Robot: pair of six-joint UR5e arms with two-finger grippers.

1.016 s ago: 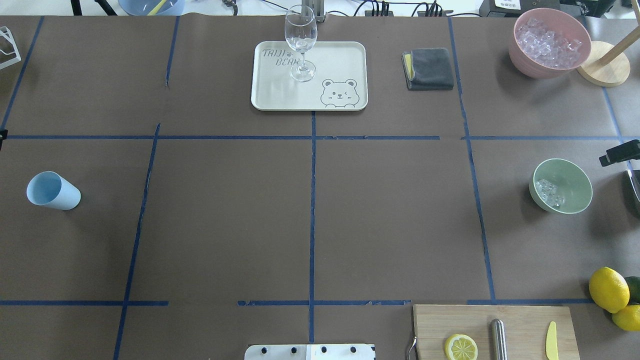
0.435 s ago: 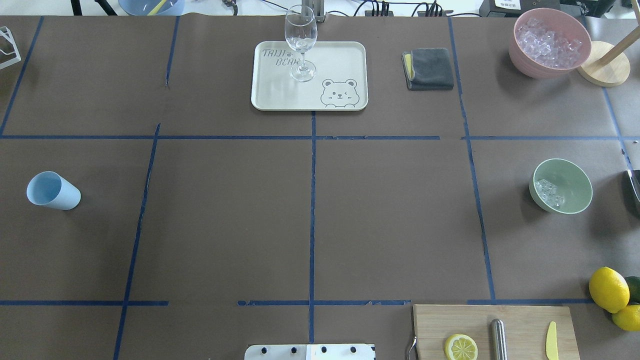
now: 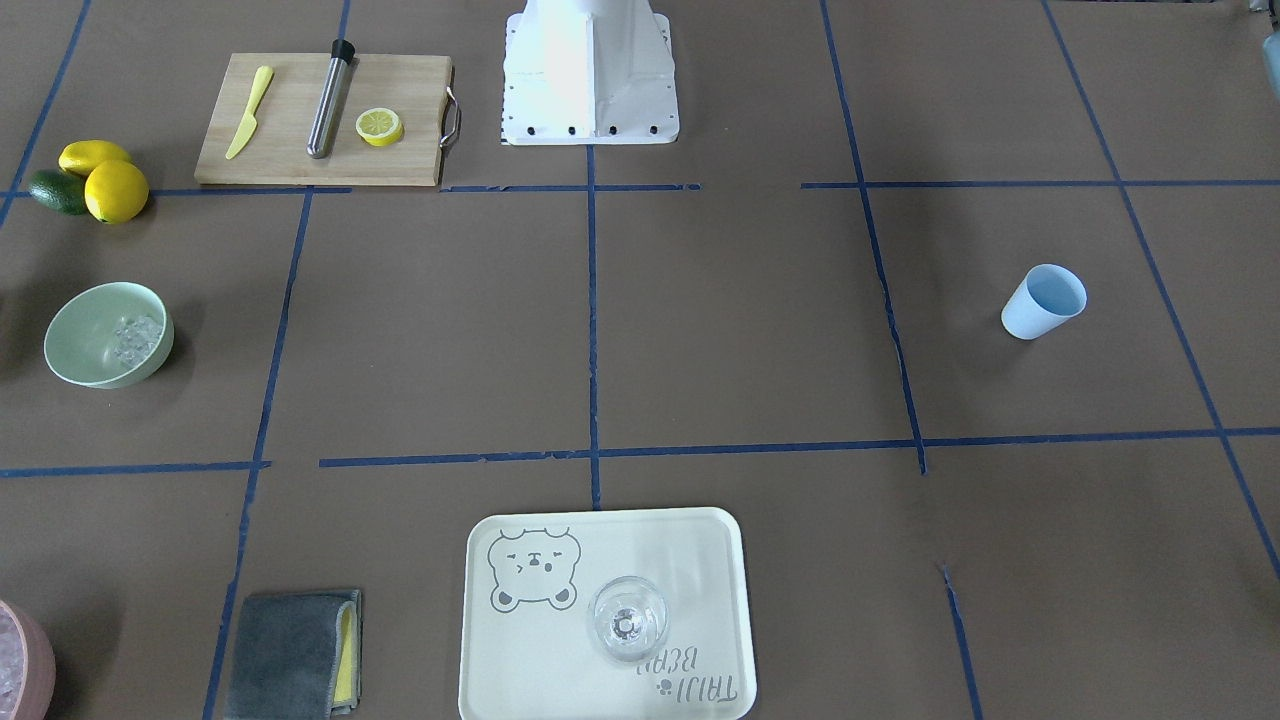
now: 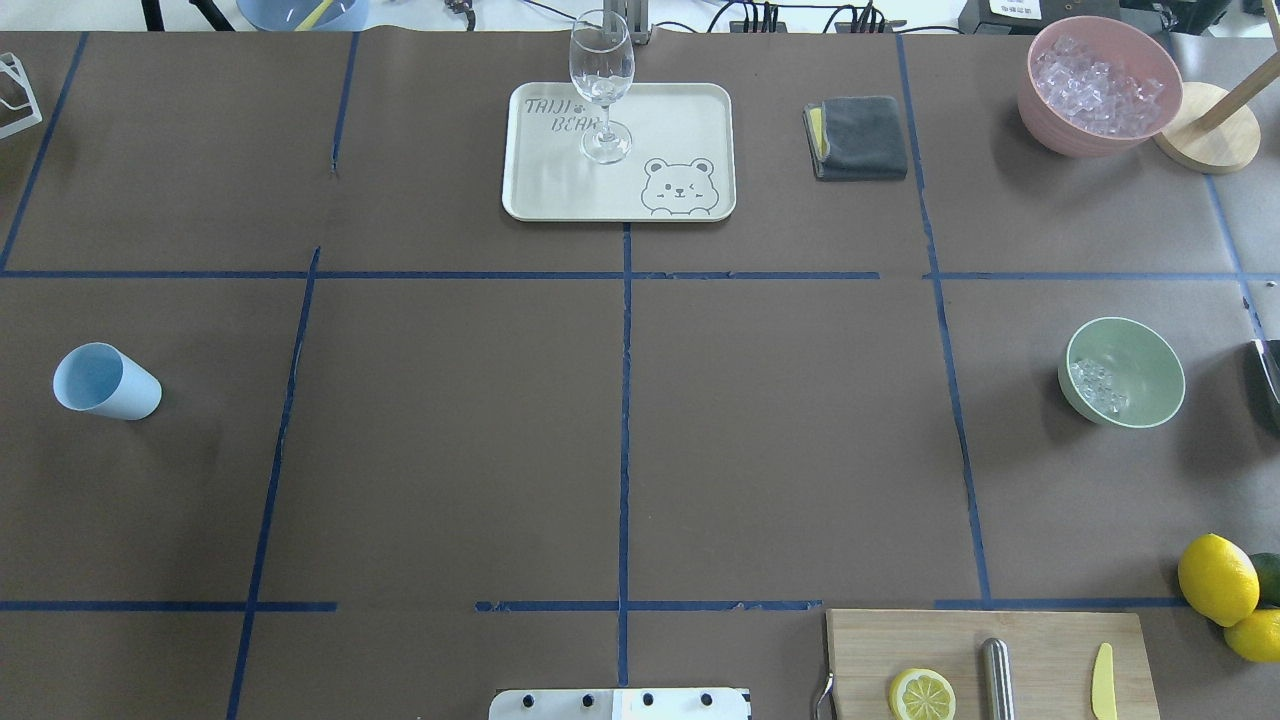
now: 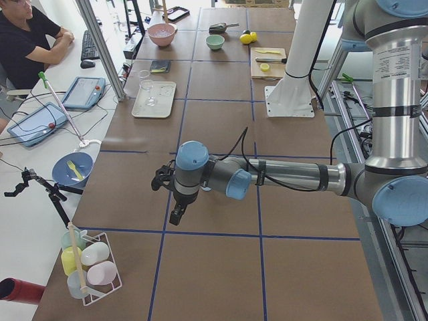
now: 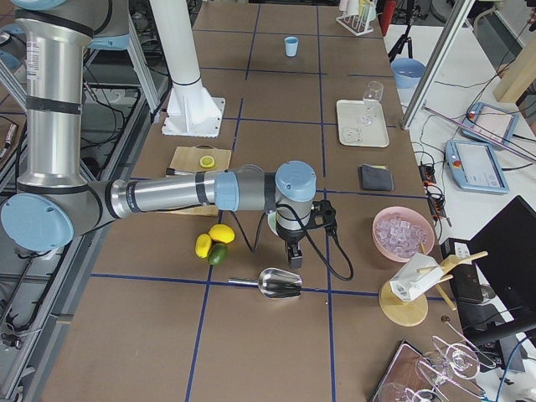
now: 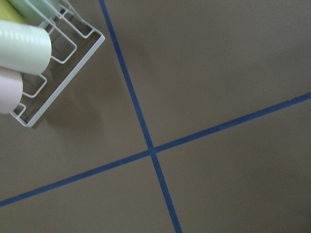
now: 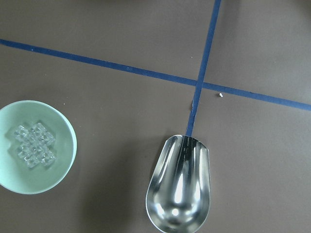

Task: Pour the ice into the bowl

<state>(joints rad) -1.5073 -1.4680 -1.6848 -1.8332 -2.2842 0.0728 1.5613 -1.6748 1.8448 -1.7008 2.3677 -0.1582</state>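
The pale mint-green bowl [image 4: 1146,368] stands at the table's right, with a small heap of clear ice cubes [image 4: 1098,386] in it. It also shows in the front view [image 3: 78,342] and in the right wrist view [image 8: 66,145], ice [image 8: 33,144] inside. An empty metal scoop [image 8: 179,190] lies on the table beside the bowl. My right gripper [image 6: 293,254] hangs above the scoop [image 6: 280,283], seen only from the side; it is open. My left gripper [image 5: 178,214] hovers over bare table, seen only from the side; it is open.
A pink bowl [image 4: 1040,105] full of ice stands at the back right. A light blue cup [image 4: 105,382] is at the left. A tray [image 4: 680,120] holds a wine glass. There are also a grey cloth [image 4: 858,137], a cutting board [image 4: 1040,640], lemons [image 4: 1216,578] and a cup rack [image 7: 43,82].
A black part of my right arm that showed at the overhead view's right edge has moved out of that view. The bowl, ice and cup have not moved.
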